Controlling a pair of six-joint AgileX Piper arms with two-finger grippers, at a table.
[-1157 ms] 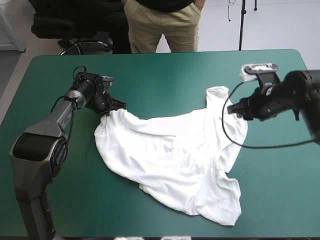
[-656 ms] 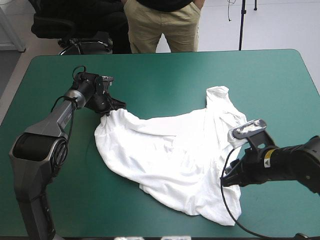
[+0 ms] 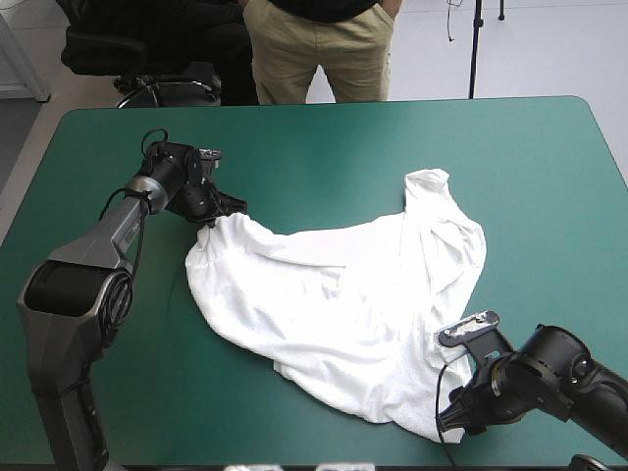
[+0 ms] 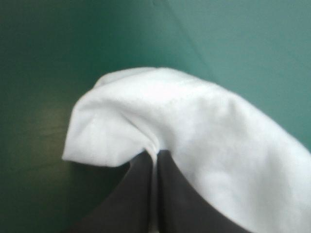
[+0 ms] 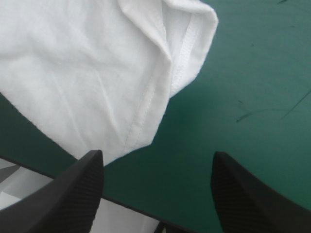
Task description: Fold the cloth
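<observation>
- The table [image 3: 324, 147], under its teal-green cover, fills most of my high view.
- The white T-shirt [image 3: 334, 304] lies on it, spread out but rumpled, covering the middle.
- One end of the shirt points toward the left arm, a narrow part reaches toward the far edge on the right, and the widest part runs down to the near edge on the right.
- My left gripper [image 3: 214, 220] sits low on the table at the shirt's left corner.
- In the left wrist view its black fingers [image 4: 136, 194] meet in one pointed arch with a fold of cloth nipped between them, so I read that gripper as clenched on the T-shirt.
- The cloth humps up over the fingertips and drapes off to one side across the cover.
- My right gripper [image 3: 453, 420] is down by the table's near edge, at the shirt's near right corner. From the high view I cannot tell whether it touches the cloth.
- In the right wrist view its fingers [image 5: 82, 187] stand wide apart, released and holding nothing, with bare cover between them.
- The shirt's corner, with a stitched hem and a turned-over fold, lies just ahead of the right gripper, closer to one finger than to the other.
- The table's near edge runs under that same finger.
</observation>
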